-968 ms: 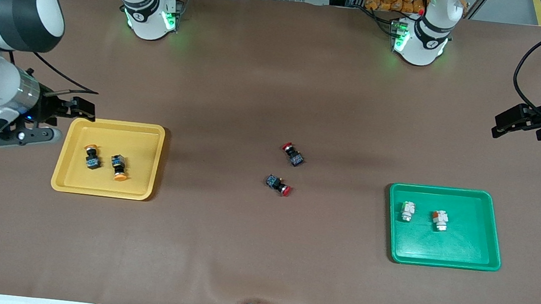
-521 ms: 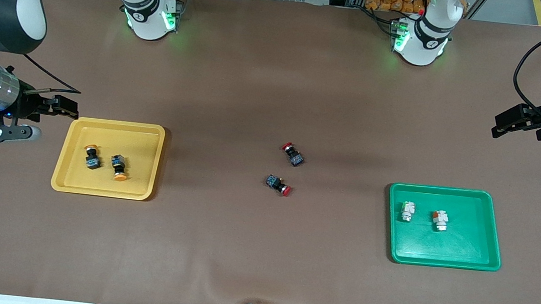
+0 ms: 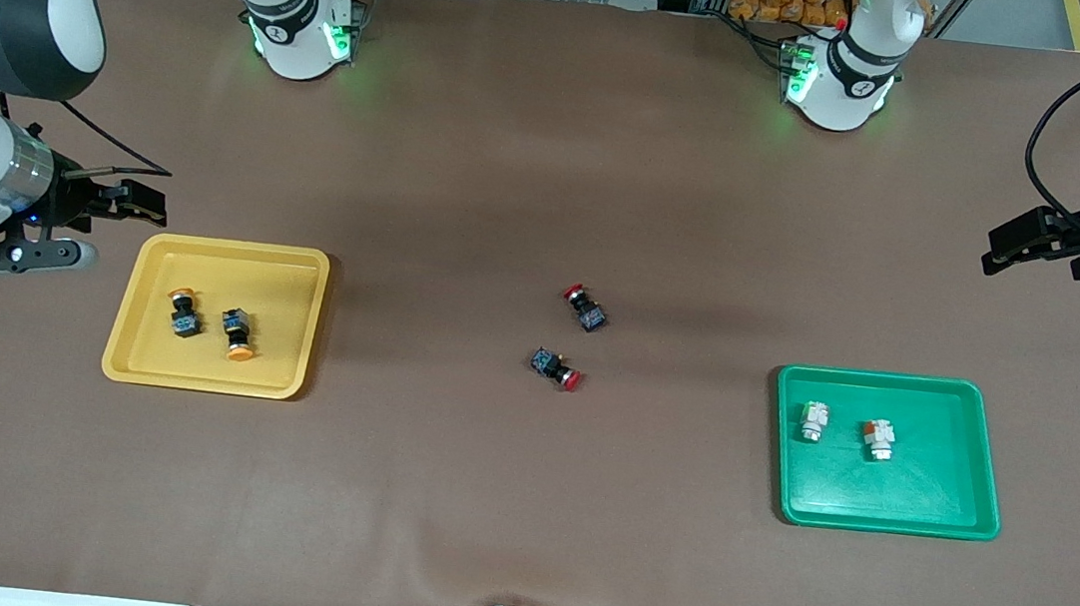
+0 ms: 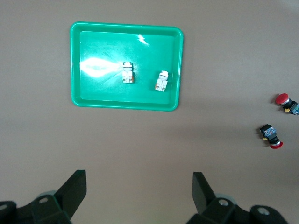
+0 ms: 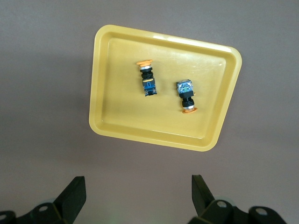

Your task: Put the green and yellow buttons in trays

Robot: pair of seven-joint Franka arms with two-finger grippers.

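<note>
Brown, matte covering, slightly rippled near the front edge, spans the whole table (image 3: 479, 497); along its top edge we see racks, cables and the two arm bases with green lights.

Yellow tray (image 3: 127, 340), glossy plastic, shallow, rounded corners and raised rim, lies toward the right arm's end. In it we count two buttons with yellow caps (image 3: 184, 313), dark blue-black bodies, lying on their sides just beside each other, apart from the rim.

Green tray (image 3: 982, 490), same shape and sheen, lies toward the left arm's end. In it we count two white buttons (image 3: 814, 420) with silvery ends, side by side but not touching; one bears a small green mark, the other an orange-red one.

Two buttons with red caps (image 3: 584, 307) lie on the bare covering between the trays, near each other.

Right gripper (image 3: 147, 206) hangs just off the yellow tray's corner, fingers spread wide, holding nothing; its arm is cut off at the frame edge. Left gripper (image 3: 999, 253) waits above the table's end, farther up than the green tray, fingers likewise wide and empty, its arm mostly out of frame.

Each wrist view shows the dark fingertips (image 4: 74, 189).
</note>
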